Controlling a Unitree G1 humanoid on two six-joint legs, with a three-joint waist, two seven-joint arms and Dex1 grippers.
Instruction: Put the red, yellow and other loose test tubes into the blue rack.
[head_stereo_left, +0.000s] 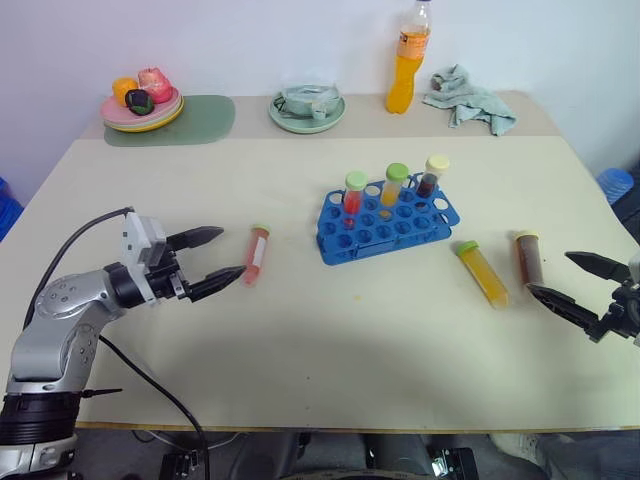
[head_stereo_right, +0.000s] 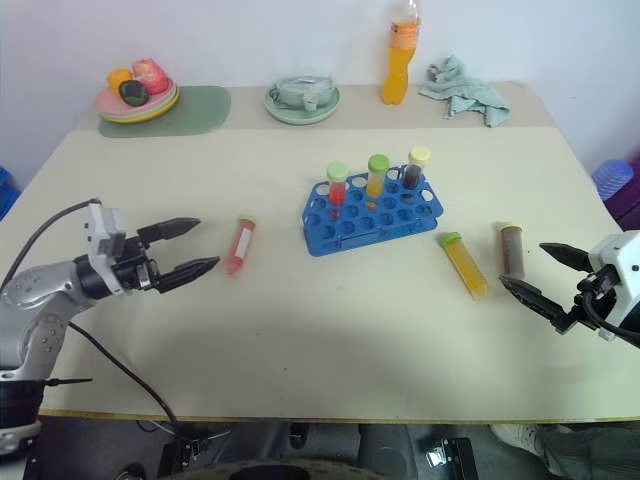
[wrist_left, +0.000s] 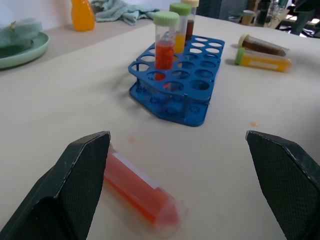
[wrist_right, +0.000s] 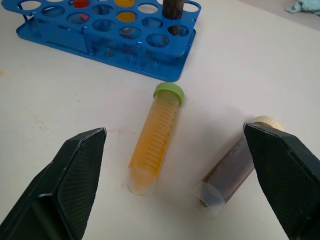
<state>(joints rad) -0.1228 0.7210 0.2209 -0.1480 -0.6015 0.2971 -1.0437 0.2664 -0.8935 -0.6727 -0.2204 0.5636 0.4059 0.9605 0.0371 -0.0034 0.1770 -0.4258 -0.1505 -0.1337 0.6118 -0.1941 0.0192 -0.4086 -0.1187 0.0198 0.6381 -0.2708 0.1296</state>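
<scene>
**Obs 1:** Nearest the camera, both claws hang just above the tabletop (head_stereo_left: 330, 330), fingers spread wide, nothing held. Left claw (head_stereo_left: 212, 260) sits just beside the red tube (head_stereo_left: 256, 254), which lies flat, green cap toward the far side. Right claw (head_stereo_left: 570, 280) is near the tabletop's right edge, just beside the brown tube (head_stereo_left: 528, 260).

**Obs 2:** Progress?

**Obs 1:** Blue rack (head_stereo_left: 385, 225) stands mid-tabletop. Three tubes upright in its far row: red fill with green cap (head_stereo_left: 353, 195), yellow-orange with green cap (head_stereo_left: 393, 187), dark with cream cap (head_stereo_left: 431, 175). Three loose tubes left: the red one, the yellow-orange tube (head_stereo_left: 482, 272), the brown one. The last two lie side by side, right of the rack, close but apart as far as I can tell. My read: no pick begun, roughly half remaining.

**Obs 2:** Holes free?

**Obs 1:** Plenty. Near rows look empty in the left wrist view.

**Obs 2:** Room to move?

**Obs 1:** Only loose tubes between each claw and the rack. Far clutter, namely fruit plate (head_stereo_left: 141, 110), pale green dish (head_stereo_left: 307, 108), orange bottle (head_stereo_left: 405, 60) and cloth (head_stereo_left: 468, 98), is well apart. Likely risk: the standing tubes, if a claw comes over the far row. Brown tube lies nearest the right edge, though not at it.
</scene>
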